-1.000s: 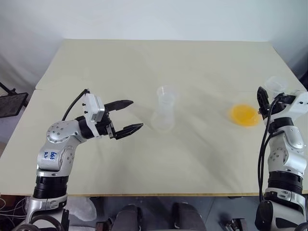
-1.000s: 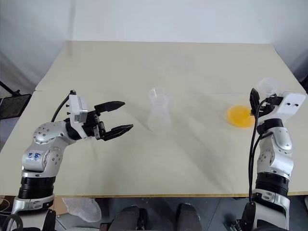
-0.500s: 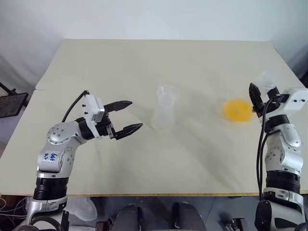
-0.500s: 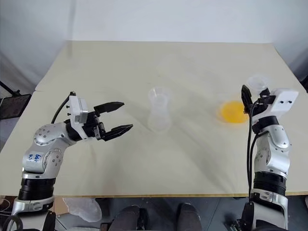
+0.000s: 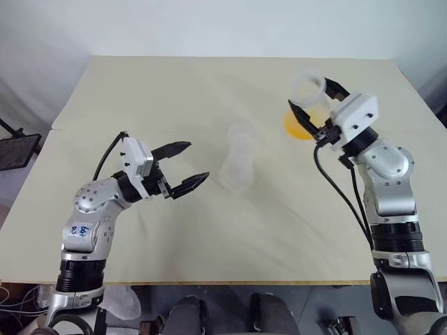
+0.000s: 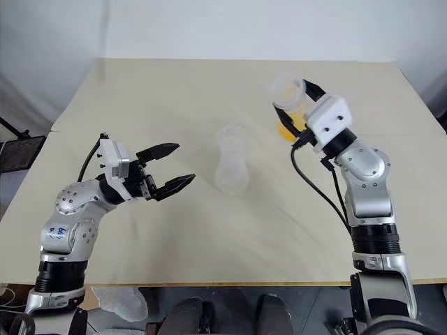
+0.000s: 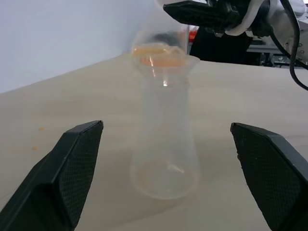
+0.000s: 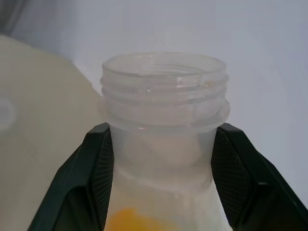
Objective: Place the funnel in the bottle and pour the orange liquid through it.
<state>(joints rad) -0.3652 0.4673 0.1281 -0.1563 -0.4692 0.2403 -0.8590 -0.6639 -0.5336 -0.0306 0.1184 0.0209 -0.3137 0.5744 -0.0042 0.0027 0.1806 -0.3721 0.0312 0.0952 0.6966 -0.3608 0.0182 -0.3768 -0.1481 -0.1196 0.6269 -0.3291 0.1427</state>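
Standing near the centre of the frame on the beige surface (image 5: 174,91), the bottle (image 5: 236,166) carries the funnel (image 7: 163,57) in its neck. The left claw (image 5: 183,167) hangs spread wide at centre left, empty, beside the bottle. At upper right the right claw (image 5: 312,112) clamps a clear flask (image 5: 304,98) holding the orange liquid (image 5: 297,127), lifted off the surface.
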